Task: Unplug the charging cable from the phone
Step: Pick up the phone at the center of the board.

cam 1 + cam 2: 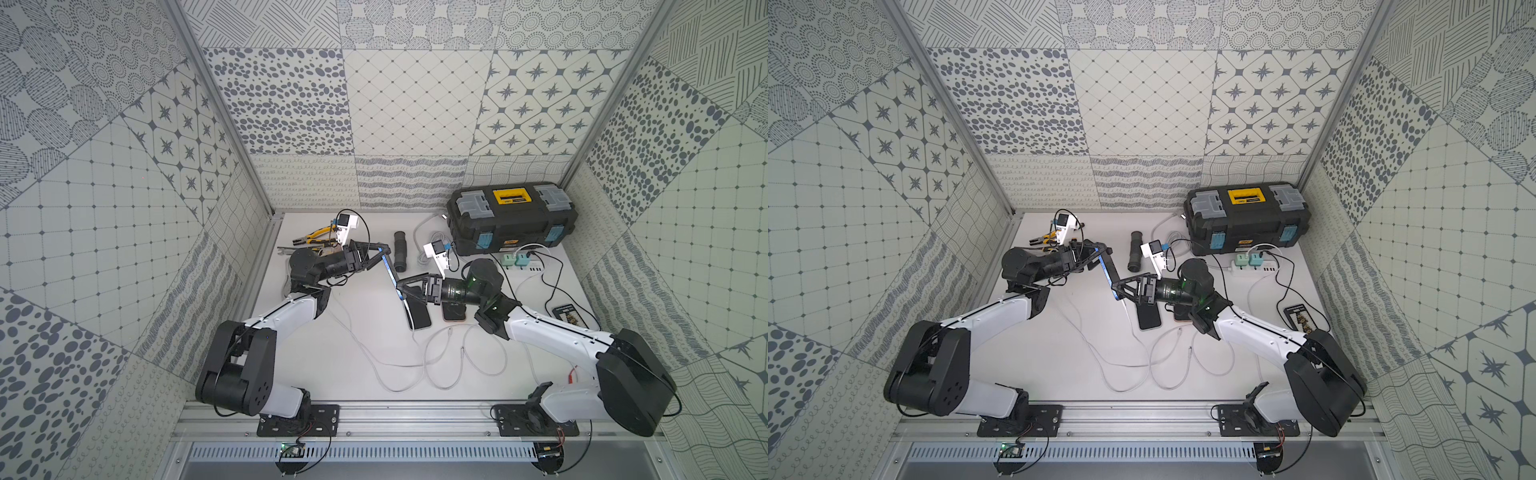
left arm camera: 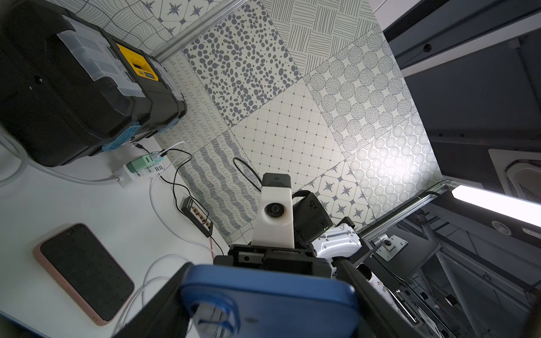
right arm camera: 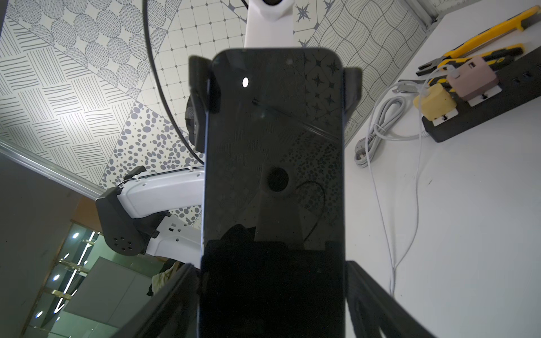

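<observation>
Top views: phone [image 1: 392, 276] spans from left gripper [image 1: 384, 250] to right gripper [image 1: 401, 287]

Both top views show the blue phone held clear of the table [image 1: 1059, 374], tilted between the two grippers. The left gripper is clamped across the phone's end farthest from the right gripper. In the right wrist view its fingers [image 3: 202, 96] press both long edges of the dark screen. The right gripper's fingers flank the other end, just beside each edge. Whether they squeeze it cannot be told. The white charging cable [image 1: 1130, 322] leaves the phone just below the right gripper's tips and drops to the table.
</observation>
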Controlling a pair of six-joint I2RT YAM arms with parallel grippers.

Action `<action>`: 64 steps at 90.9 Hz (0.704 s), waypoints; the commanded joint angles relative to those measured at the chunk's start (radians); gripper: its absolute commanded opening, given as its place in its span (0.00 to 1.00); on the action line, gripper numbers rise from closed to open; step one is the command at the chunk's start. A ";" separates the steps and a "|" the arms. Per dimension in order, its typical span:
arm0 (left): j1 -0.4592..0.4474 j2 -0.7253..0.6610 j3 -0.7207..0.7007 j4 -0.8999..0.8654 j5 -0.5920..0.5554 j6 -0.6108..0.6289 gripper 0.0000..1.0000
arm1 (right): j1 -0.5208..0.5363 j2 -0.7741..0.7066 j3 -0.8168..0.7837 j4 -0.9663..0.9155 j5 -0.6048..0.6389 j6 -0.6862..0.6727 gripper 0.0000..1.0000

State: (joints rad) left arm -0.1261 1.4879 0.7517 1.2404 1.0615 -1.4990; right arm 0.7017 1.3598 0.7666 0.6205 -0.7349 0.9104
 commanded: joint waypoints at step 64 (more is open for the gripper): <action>0.016 -0.019 0.047 0.068 0.024 0.032 0.00 | 0.007 -0.045 -0.126 0.026 -0.214 -0.156 0.75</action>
State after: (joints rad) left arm -0.1146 1.4826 0.7761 1.2453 1.0954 -1.4902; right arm 0.7017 1.3025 0.6537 0.6018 -0.9085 0.7761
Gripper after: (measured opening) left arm 0.773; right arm 0.768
